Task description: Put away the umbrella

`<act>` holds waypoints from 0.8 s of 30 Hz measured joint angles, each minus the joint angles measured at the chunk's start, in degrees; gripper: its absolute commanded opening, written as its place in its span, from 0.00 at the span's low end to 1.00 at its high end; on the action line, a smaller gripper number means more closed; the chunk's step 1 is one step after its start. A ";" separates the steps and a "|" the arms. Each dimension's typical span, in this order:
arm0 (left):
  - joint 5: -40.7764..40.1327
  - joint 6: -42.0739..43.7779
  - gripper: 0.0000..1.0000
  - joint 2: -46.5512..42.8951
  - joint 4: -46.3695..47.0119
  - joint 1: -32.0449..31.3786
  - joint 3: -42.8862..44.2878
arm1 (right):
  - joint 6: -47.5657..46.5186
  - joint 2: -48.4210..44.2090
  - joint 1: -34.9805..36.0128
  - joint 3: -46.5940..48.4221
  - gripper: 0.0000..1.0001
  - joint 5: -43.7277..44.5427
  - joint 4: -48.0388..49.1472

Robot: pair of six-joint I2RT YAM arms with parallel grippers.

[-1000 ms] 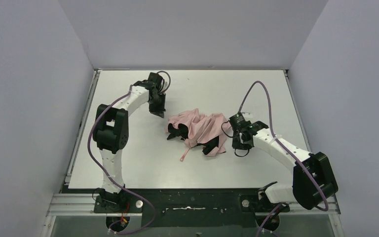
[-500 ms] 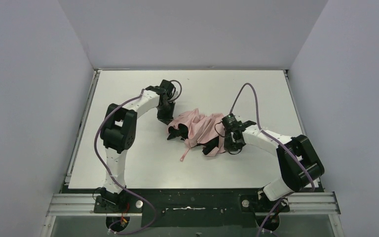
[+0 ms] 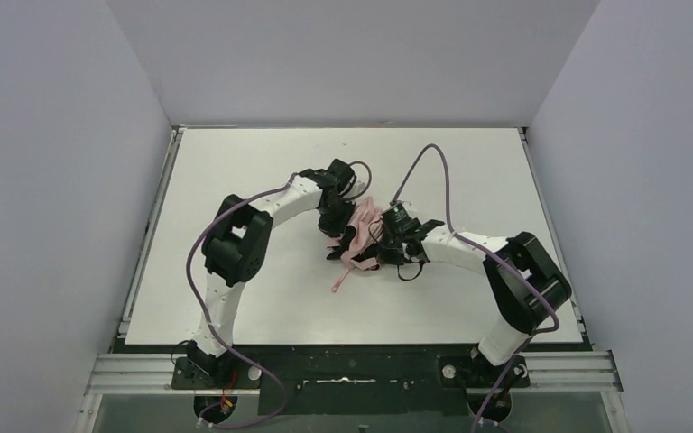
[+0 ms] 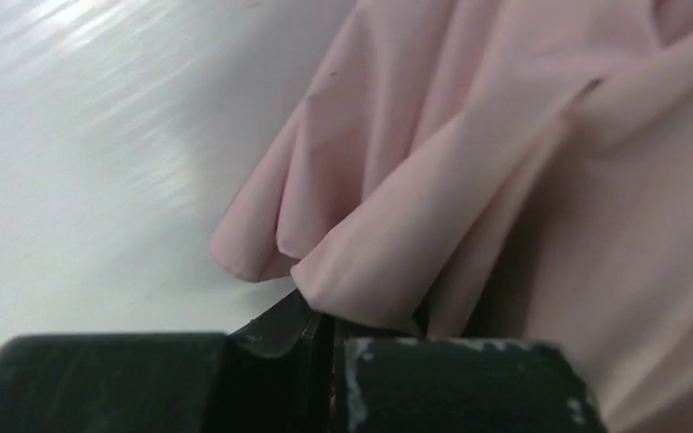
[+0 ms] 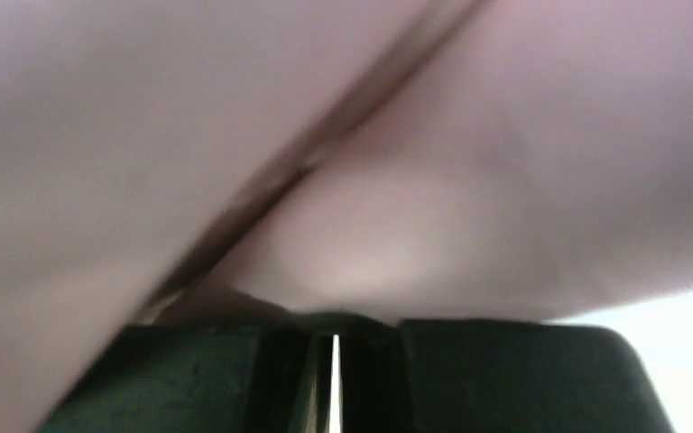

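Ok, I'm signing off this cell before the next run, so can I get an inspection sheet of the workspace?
surface: white table, no spills seen.
job's things: pink umbrella bunched mid-table between the arms, strap trailing toward the near edge.
clutter: nothing seen.
grippers: left gripper and right gripper against the fabric from opposite sides, jaws shut.
cables: purple cables looping along both arms.
surroundings: plain grey walls on three sides.

White table [image 3: 262, 307]; pale grey-violet walls [image 3: 352, 54] on three sides; apparently aluminium rail [image 3: 144, 372] at near edge.
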 measured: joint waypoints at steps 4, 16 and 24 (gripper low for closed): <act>1.53 3.76 0.00 2.29 -1.01 -2.45 3.78 | 3.78 1.01 0.74 -0.15 0.00 -0.28 4.39; -1.07 13.35 0.38 6.01 -6.43 -1.62 13.90 | 3.37 -1.16 7.04 -3.72 0.10 -7.82 12.48; -0.70 11.17 0.39 3.41 -6.16 5.55 17.70 | -6.43 -22.03 8.57 -5.81 0.12 -4.79 -2.75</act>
